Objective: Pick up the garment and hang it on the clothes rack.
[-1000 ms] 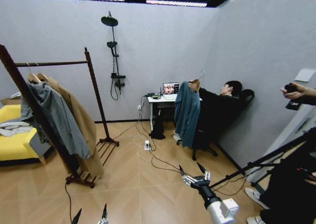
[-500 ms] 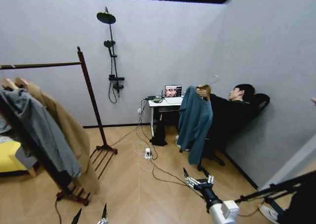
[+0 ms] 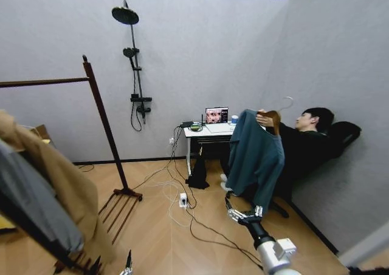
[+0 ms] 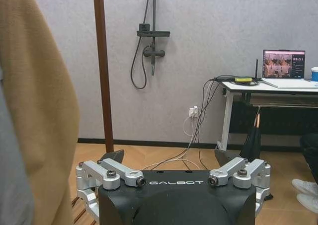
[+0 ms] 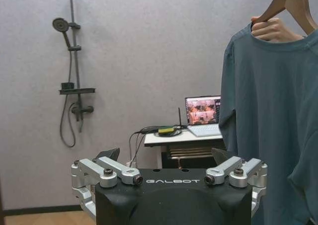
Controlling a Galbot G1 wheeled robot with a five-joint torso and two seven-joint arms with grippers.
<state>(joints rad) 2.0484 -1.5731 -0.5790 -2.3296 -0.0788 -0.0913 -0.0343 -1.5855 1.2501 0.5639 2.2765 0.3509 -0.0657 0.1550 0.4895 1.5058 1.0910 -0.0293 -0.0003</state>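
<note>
**Garment held out for me, both pincers empty**

Garment point(image 3: 255, 156), teal-blue on its wooden hanger point(image 3: 273, 118), hangs at about two o'clock in my head view, well off the floor. A seated person's hand point(image 3: 263, 118) grips the hanger at the shoulder, arm raised, so the shirt drapes free with the hook up; I judge it is being offered to me that way, leaving the hanger reachable.

My right pincer point(image 3: 243, 215) sits low at about five o'clock, fingers apart and holding nothing, aimed toward the cloth but well short of it. My left pincer point(image 4: 175, 171) is also spread and empty, parked low near the clothes rack point(image 3: 103, 114).

That rack stands from nine to eleven o'clock, its top rail already carrying a tan coat point(image 3: 58, 184) and a grey jacket point(image 3: 33, 202). Behind the garment, a counter point(image 3: 209, 131) bears a laptop point(image 3: 216, 115).
</note>
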